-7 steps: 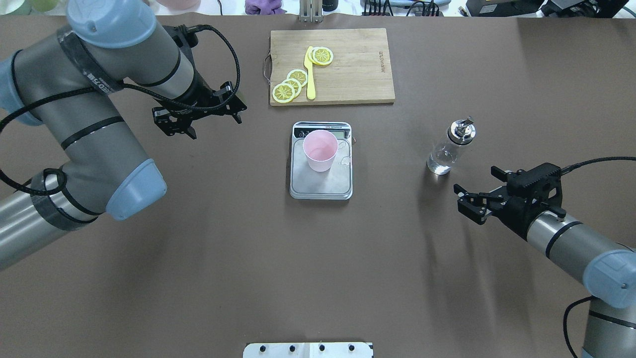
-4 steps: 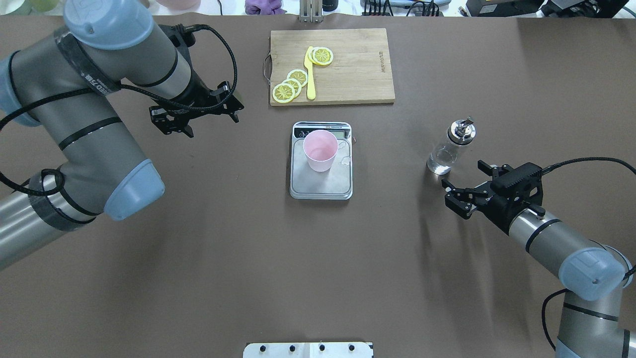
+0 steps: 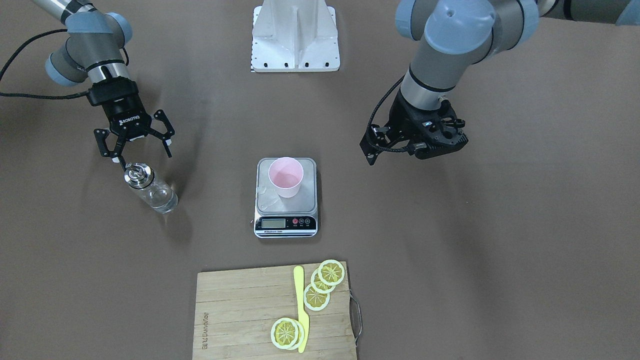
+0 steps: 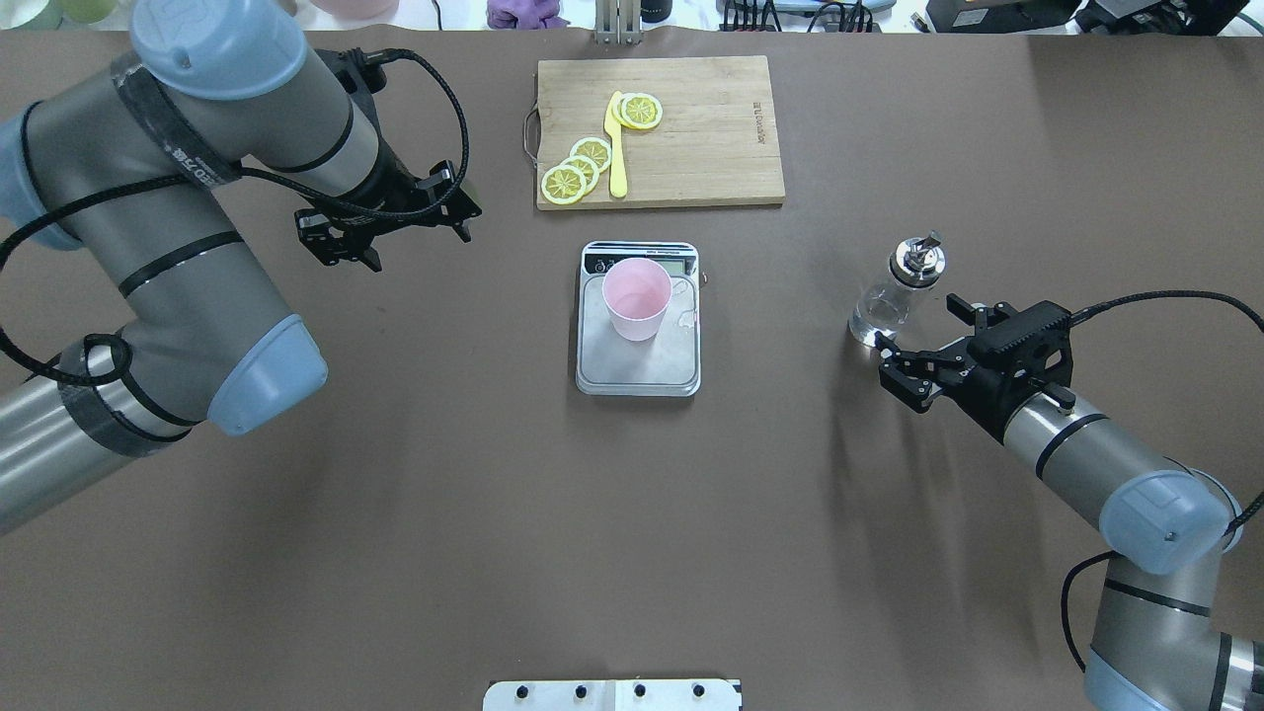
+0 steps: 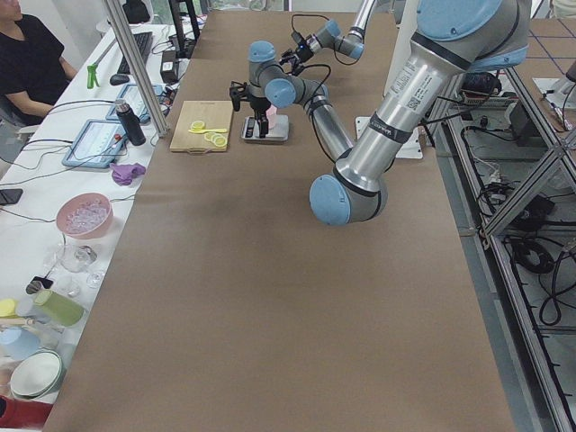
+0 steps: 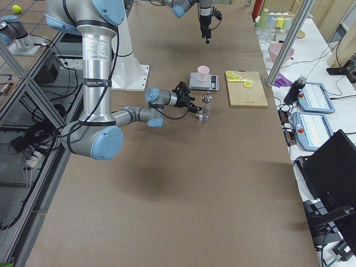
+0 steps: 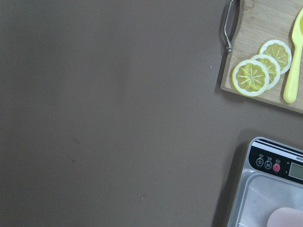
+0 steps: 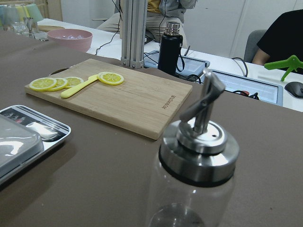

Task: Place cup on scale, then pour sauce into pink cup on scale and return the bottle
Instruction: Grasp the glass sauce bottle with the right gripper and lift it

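Bottle [image 4: 894, 296] upright right of scale [image 4: 638, 373] with cup [image 4: 637, 296] on it; right gripper [image 4: 918, 334], wide open just beside bottle, should straddle glass body below cap, then close squarely.

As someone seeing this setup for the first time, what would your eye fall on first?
The pale pink cup standing on the steel scale at the table's centre draws the eye first. Next comes the right gripper, open, close beside the clear glass bottle on the robot's right. Beyond the scale, bright lemon slices lie on a wooden cutting board.
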`<state>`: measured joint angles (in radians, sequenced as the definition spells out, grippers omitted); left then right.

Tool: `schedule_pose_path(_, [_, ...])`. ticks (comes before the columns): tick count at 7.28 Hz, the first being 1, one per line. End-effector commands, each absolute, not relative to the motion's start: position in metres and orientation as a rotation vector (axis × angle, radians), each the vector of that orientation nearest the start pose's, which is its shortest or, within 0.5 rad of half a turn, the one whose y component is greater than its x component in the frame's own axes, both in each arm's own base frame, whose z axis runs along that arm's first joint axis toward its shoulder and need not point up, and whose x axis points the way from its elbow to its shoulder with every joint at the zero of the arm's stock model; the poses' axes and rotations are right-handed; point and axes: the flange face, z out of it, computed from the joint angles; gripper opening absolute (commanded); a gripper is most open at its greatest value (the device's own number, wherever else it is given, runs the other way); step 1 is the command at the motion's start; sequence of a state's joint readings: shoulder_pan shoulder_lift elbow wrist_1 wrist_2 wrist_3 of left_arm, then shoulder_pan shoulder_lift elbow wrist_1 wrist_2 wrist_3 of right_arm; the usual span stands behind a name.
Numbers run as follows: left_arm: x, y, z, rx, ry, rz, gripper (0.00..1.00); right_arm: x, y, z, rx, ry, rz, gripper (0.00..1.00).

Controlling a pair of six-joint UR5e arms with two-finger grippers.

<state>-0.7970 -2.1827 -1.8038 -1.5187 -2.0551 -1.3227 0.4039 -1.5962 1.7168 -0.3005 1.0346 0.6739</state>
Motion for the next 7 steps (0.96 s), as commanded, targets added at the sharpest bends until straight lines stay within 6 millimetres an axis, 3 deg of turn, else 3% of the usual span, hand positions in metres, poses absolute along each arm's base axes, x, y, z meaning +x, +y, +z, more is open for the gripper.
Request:
schedule_pose_path(1, [0.354,-0.533,0.242,0.072,0.852,-0.186,0.98,-0.363,-0.369,0.466,1.178,-0.758,-0.045,0.98])
schedule_pose_path(2, [0.323,-0.546,0.273,0.098,0.811,-0.163,0.98,-0.368,-0.376,0.469,1.179,-0.749,-0.04,0.98])
schedule_pose_path(4, [0.281,-0.559,0.305,0.152,0.756,-0.074,0.99,-0.38,-0.389,0.465,1.189,-0.75,-0.023,0.98])
schedule_pose_path(5, [0.273,-0.558,0.316,0.158,0.742,-0.05,0.98,-0.384,-0.394,0.461,1.192,-0.754,-0.016,0.98])
schedule_pose_path(7, [0.269,-0.56,0.316,0.16,0.74,-0.056,0.99,-0.379,-0.404,0.459,1.183,-0.77,-0.012,0.98])
